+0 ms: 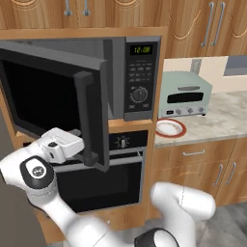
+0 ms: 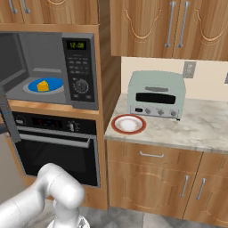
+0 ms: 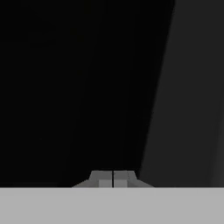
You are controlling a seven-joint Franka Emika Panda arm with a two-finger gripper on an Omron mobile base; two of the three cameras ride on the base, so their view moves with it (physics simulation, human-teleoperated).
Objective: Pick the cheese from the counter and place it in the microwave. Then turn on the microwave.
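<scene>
Inside, the small yellow-orange cheese wedge (image 2: 42, 85) sits on a round blue plate (image 2: 55, 84) on the floor of the large black-grey built-in microwave (image 2: 80, 73), whose dark glass door (image 1: 53, 103) with its vertical bar handle (image 1: 86, 118) stands swung out. Against that door's lower part rests the claw (image 3: 113, 178), its fingertips pressed together on nothing. Further right, on the beige marbled counter (image 2: 200, 127), a red-rimmed white plate (image 2: 128, 124) lies just before a pale-green toaster oven (image 2: 156, 94).
</scene>
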